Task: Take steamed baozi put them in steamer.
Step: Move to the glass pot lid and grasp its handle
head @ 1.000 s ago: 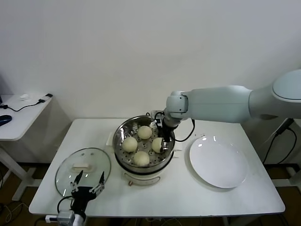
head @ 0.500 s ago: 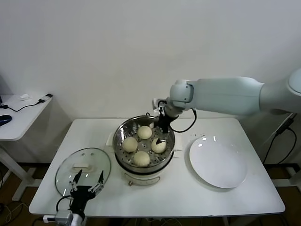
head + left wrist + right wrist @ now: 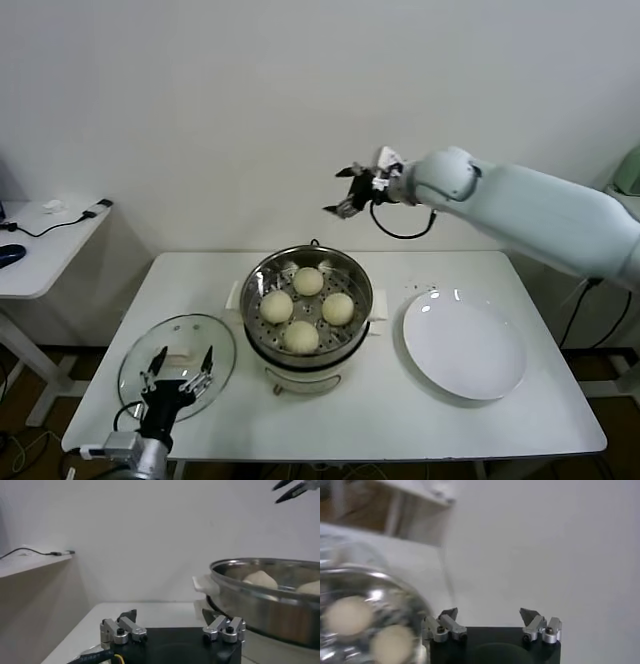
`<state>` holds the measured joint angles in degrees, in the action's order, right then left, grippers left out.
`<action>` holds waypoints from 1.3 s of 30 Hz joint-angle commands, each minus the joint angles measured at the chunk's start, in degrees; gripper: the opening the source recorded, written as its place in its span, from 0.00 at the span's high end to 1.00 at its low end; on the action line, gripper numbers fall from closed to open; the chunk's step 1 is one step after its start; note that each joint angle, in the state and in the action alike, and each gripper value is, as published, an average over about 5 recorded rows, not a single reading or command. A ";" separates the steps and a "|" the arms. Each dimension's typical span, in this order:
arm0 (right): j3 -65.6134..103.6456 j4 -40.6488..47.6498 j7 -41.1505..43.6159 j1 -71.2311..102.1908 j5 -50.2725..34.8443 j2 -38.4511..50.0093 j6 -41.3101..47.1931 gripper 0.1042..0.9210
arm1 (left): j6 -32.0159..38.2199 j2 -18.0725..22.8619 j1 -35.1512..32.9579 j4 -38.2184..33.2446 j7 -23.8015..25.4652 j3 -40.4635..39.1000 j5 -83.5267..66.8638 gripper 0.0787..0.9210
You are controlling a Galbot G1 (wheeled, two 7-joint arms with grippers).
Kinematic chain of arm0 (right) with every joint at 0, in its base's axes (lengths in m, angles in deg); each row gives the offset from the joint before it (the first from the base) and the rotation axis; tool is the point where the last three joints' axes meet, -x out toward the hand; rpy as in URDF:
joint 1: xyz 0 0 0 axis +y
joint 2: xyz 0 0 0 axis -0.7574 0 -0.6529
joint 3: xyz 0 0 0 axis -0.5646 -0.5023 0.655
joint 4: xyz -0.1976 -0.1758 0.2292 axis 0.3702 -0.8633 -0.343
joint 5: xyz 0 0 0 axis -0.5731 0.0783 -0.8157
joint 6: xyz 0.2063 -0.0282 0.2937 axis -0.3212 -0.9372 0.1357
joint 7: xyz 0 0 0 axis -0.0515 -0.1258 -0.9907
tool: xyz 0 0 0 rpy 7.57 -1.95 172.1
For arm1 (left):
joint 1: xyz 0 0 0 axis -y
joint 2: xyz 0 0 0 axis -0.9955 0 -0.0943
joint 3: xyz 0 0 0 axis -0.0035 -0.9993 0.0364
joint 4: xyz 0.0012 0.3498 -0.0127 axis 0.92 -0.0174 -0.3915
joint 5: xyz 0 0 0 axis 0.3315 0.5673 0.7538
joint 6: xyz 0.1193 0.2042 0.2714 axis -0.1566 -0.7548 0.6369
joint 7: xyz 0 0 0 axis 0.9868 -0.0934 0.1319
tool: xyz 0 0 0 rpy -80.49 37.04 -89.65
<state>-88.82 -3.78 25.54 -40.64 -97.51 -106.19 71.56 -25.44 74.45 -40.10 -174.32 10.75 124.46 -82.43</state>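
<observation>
The steamer (image 3: 306, 345), a shiny steel pot on a cream base, stands mid-table. Several cream-white baozi lie on its perforated tray, among them one at the back (image 3: 308, 281), one on the left (image 3: 277, 305) and one on the right (image 3: 338, 308). My right gripper (image 3: 345, 191) is open and empty, high above the steamer's back right, in front of the wall. Its wrist view shows two baozi (image 3: 349, 615) in the pot (image 3: 395, 587). My left gripper (image 3: 180, 368) is open and empty, low at the table's front left over the glass lid; its wrist view shows the steamer (image 3: 260, 597).
A round glass lid (image 3: 176, 360) with a white handle lies at the front left. A flat white plate (image 3: 464, 345) lies bare to the right of the steamer. A side table (image 3: 40, 245) stands at far left.
My right gripper has risen out of the steamer, leaving a baozi on the tray's right side, and moved up toward the wall. My left gripper shifted slightly left.
</observation>
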 commanded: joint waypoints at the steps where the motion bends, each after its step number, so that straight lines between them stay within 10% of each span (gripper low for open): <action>1: 46.15 -8.68 -15.61 44.16 11.68 18.62 -5.43 0.12 | 2.97 -4.14 2.73 1.34 1.29 0.83 -2.88 0.12; 12: 93.36 -12.02 -14.12 93.04 16.57 -1.23 -16.99 0.12 | 9.58 -4.64 2.79 2.89 1.53 -0.55 5.22 0.12; 24: 92.33 -11.58 -12.07 105.98 23.84 -22.53 -34.68 0.12 | 10.46 -4.53 2.44 4.16 -1.06 0.37 5.85 0.12; 39: 86.66 -10.92 -13.09 104.59 27.61 -26.48 -30.49 0.12 | 15.88 -5.56 2.24 11.54 -8.36 2.89 42.16 0.12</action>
<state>-3.82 -14.07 12.82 60.96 -72.81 -127.94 42.35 -13.53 70.35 -37.62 -166.90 8.14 126.00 -68.15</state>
